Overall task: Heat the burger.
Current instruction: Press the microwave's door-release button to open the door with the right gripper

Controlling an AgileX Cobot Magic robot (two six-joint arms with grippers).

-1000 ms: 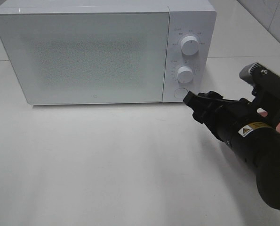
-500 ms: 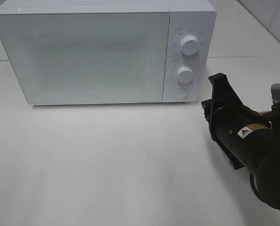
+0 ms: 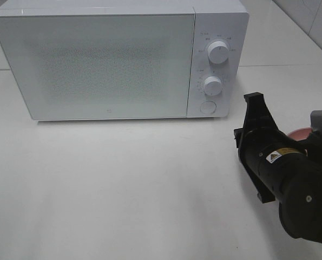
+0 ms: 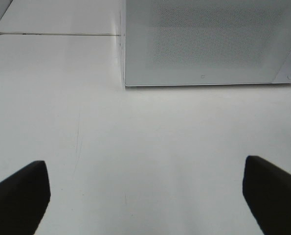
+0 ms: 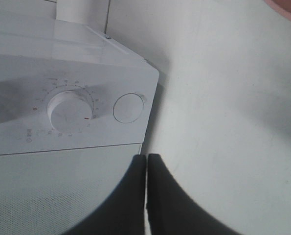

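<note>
Burger is hidden, likely behind the black right arm point(image 3: 290, 173) where a round pink plate point(image 3: 297, 133) peeks out, so the right gripper point(image 5: 146, 157), closed on nothing, should press squarely the round white button point(image 5: 128, 107) on the shut white microwave point(image 3: 112, 65); the left gripper point(image 4: 145, 190) hangs wide open.

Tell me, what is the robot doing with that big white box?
That white box is a microwave, and its door is closed. The robot's right tool is pinched shut with nothing in it, beside the microwave's front corner near the round button, not touching it. The left tool is wide open and empty above the table. A sliver of a pink plate peeks out behind the right arm. The burger is not in sight.
</note>
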